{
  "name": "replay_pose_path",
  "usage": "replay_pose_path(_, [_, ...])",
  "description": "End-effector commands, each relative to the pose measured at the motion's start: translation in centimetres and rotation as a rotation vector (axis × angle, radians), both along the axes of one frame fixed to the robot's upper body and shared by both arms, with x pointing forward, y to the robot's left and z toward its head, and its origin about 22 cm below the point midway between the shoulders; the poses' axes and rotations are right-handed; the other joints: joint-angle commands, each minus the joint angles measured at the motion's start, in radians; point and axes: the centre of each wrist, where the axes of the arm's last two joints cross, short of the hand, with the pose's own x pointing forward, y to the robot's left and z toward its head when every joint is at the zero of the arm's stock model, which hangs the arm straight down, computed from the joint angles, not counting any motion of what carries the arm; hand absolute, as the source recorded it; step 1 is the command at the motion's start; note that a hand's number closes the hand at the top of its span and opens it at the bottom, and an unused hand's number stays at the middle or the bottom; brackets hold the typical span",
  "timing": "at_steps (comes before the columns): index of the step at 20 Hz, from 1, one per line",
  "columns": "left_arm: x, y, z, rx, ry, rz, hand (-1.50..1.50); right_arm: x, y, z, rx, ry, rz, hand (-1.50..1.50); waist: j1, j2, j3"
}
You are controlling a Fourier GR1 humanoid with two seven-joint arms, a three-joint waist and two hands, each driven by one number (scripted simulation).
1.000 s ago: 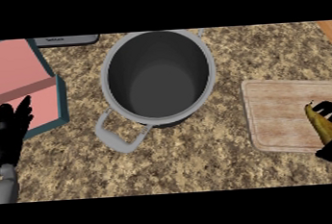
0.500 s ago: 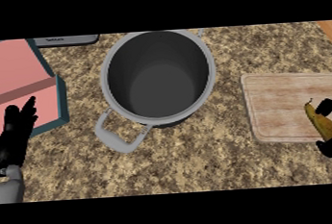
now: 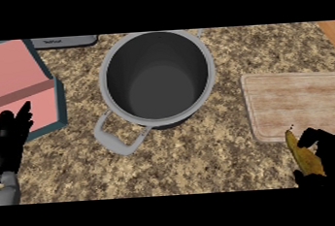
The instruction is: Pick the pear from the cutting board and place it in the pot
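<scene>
A grey pot [image 3: 158, 81] with a loop handle stands open and empty at the middle of the counter. To its right lies the wooden cutting board [image 3: 299, 102], bare on top. At the lower right my right hand [image 3: 334, 158] is curled round the yellow-brown pear [image 3: 304, 154], which sticks out just past the board's near edge. My left hand [image 3: 10, 141] rests at the lower left, fingers straight and pointing up, holding nothing.
A pink box with a teal rim [image 3: 18, 92] sits at the left, right behind my left hand. A grey appliance [image 3: 64, 41] shows at the top edge. Speckled stone counter lies between pot and board.
My right hand with the pear has drawn back toward me and slightly left, off the board's surface. The left hand has stayed about where it was beside the pink box.
</scene>
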Motion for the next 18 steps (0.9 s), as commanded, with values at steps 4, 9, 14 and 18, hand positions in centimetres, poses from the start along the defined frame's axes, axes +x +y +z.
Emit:
replay_pose_path(4, [0.3, -0.8, 0.9, -0.004, -0.008, -0.004, 0.00, -4.8, 3.5, 6.4, 0.019, -0.237, -0.051, 1.50, -0.002, -0.001, 0.001])
replay_pose_path(9, [0.9, -1.8, 0.1, -0.010, -0.005, -0.009, 0.00, -5.8, 5.8, 11.7, 0.063, -0.583, 0.088, 1.50, 0.001, -0.001, 0.001])
replay_pose_path(14, [0.8, -1.0, 0.9, 0.010, -0.010, -0.015, 0.00, -5.4, 8.0, 15.2, 0.138, -0.798, 0.155, 1.50, 0.020, 0.000, 0.000])
replay_pose_path(18, [1.1, -1.8, 0.4, -0.005, -0.013, -0.023, 0.00, -5.2, 10.3, 18.1, 0.099, -0.813, 0.191, 1.50, 0.019, 0.000, -0.002])
